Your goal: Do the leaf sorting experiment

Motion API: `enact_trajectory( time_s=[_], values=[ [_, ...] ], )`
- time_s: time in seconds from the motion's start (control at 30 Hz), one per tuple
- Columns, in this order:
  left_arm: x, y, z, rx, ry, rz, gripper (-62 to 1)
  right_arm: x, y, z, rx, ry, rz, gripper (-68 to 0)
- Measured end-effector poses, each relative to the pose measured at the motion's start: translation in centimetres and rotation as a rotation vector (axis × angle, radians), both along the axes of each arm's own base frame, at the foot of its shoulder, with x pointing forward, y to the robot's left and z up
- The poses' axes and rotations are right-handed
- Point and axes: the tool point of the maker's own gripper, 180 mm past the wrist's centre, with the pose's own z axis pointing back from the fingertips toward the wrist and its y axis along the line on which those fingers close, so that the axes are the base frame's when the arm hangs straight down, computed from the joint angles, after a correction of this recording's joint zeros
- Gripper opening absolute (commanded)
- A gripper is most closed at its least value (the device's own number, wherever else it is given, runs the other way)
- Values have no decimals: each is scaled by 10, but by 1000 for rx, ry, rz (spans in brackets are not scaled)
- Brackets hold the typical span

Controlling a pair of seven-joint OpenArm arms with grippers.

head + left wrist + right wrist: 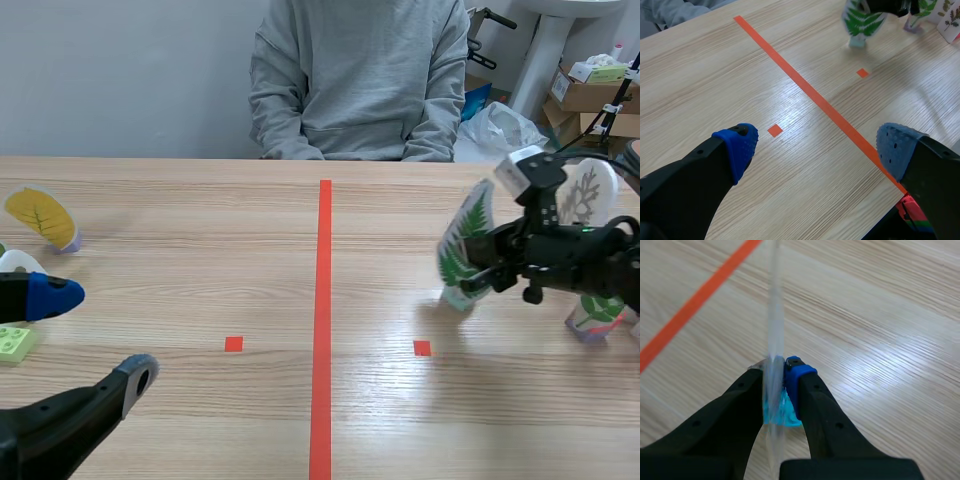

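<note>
Pale wood-grain table (pixel 200 250), with an orange-red tape line (pixel 322 320) running down the middle, away from the robot. One small red square sits on either side of it.

Right claw (pixel 781 385): clamped tight on the fern leaf card (pixel 465 240). The right wrist view shows the card edge-on, a thin clear sheet pinched between the blue pads. From the scene view the card stands upright, a green fern frond on a white leaf-shaped backing. It is on the right side of the tape line, just beyond the right-hand red square. Its foot is at or just above the table; cannot tell which.

Left claw (pixel 818 145): spread wide, gripping nothing. It sits low over the table on the left side, with the left red square between its fingers in the left wrist view. The pads are blue and dotted.

Other cards:
- The yellow leaf card (pixel 42 215) is on a small pale stand at the far left, beyond the left claw and well apart from it.
- The branch leaf card (pixel 588 190) is white with a grey twig shape. It stands behind the right arm.
- The green leaf card (pixel 600 308) is on a lilac stand, partly hidden by the right arm and nearer the robot than the branch card.

A light green block (pixel 14 343) lies at the left edge, just beside the left claw's upper finger.

A person (pixel 360 80) in a grey sweatshirt sits across the table. The hands cannot be seen.
</note>
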Motion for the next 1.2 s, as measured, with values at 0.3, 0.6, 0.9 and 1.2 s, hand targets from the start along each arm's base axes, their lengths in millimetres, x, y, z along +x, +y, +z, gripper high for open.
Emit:
enact_trajectory(
  time_s=[0.3,0.6,0.9,1.2],
  values=[
    [0,0,0,0,0,0,-99,7,-72,10,-95,-39,-203,-656],
    [0,0,0,0,0,0,-99,-5,-97,-7,-155,-25,-322,-656],
    [0,0,0,0,0,0,-99,-18,-107,-19,-191,-16,-370,-608],
    [0,0,0,0,0,0,-99,-18,-107,-17,-188,-25,-370,-462]
  ],
)
